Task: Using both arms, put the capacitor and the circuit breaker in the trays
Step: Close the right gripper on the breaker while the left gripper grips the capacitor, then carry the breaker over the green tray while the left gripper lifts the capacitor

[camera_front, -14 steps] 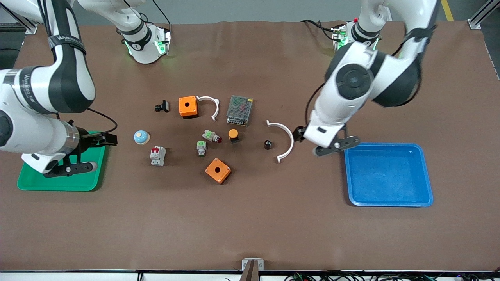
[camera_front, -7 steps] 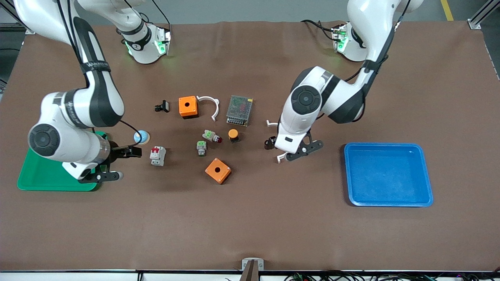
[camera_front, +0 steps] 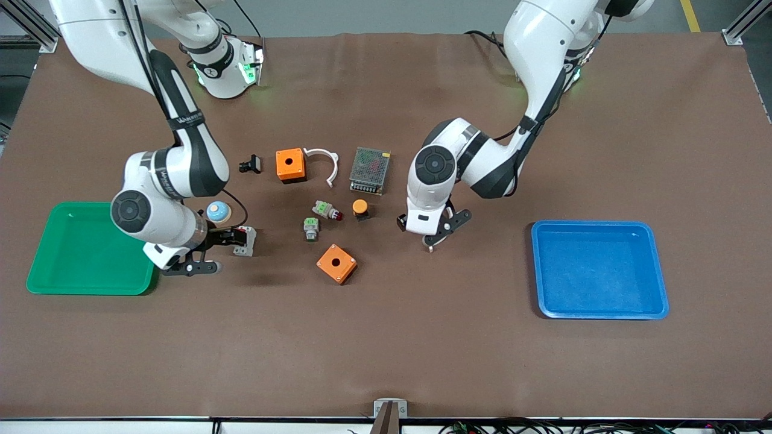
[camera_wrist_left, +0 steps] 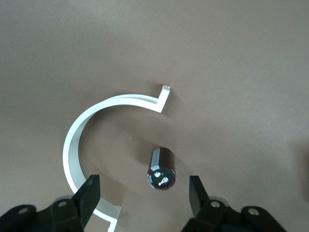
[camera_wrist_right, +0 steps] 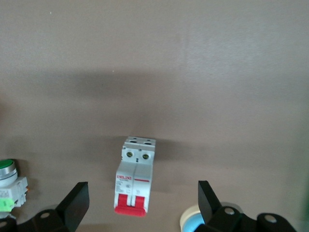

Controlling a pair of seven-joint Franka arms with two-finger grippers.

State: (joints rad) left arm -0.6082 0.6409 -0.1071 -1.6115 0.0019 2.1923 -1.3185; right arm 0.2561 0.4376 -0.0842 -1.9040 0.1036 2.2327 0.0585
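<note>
A: Both arms are swinging inward from the trays since the earlier frame. Left gripper (camera_wrist_left: 142,193) is hanging, jaws open, over the capacitor (camera_wrist_left: 161,168), mid-table inside a white bracket (camera_wrist_left: 82,145).

B: Right gripper (camera_wrist_right: 142,203) is straddling the circuit breaker (camera_wrist_right: 135,175), open, toward the green tray (camera_front: 72,241) edge. Approach step, I'd judge; next both are needing to descend and close.

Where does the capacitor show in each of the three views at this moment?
Front view: not visible; the left hand hangs over where it lies.
Left wrist view: capacitor on the table between the open fingers, inside the white clamp's curve.
Right wrist view: not in it.
Shared landmark: the white clamp, peeking out beneath the left hand.
</note>
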